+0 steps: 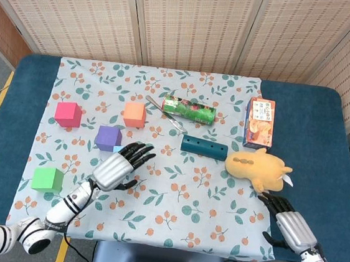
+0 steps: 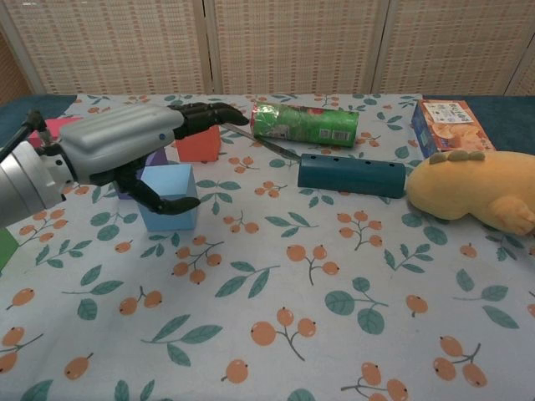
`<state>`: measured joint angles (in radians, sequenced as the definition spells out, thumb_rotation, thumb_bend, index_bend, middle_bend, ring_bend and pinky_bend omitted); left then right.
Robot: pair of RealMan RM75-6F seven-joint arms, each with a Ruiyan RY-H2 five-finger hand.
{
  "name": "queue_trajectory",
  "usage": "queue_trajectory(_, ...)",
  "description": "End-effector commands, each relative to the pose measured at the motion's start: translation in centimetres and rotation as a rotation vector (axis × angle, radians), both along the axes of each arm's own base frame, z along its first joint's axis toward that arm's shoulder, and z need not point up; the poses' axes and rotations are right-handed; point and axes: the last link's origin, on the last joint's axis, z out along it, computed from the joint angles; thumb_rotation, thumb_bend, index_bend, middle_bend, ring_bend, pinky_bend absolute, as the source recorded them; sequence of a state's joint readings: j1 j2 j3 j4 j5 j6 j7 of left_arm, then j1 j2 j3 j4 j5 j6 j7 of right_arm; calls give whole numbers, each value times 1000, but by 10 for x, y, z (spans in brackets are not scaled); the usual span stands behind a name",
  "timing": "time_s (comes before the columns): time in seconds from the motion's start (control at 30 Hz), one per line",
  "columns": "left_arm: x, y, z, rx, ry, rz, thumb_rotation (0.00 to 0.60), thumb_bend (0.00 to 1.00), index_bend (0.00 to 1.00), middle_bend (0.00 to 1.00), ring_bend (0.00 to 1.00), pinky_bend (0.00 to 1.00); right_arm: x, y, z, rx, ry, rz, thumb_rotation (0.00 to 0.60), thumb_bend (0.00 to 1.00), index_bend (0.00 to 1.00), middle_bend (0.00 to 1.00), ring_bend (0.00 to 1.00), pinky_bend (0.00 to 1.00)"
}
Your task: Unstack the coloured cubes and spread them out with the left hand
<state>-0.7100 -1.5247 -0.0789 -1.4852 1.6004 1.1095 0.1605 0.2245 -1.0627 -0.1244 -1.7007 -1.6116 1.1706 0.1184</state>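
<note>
left hand (image 2: 125,154) is open over the light blue cube (image 2: 170,196), everything looks unstacked, just moved it right

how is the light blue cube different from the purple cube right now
The light blue cube is pale blue and sits under the left hand, whose open fingers reach past it; the purple cube is darker and the head view shows it free of the hand. The light blue cube lies nearer the robot, the purple cube just behind it. Both are plain cubes of similar size on the flowered cloth.
</note>
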Motion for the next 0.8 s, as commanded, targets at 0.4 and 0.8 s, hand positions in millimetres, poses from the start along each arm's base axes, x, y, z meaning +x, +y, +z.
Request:
queue_trajectory(0.4,-68,26,37,113,139,234,600,344,0,22,0,113,1,1,1,13,-9,4,600,250,0,0,0,0)
queue_trajectory(0.8,-116,68,52,158,177,424,600,360,0,23,0,110,2,3,-2,13,-4,7,600,250,0,0,0,0)
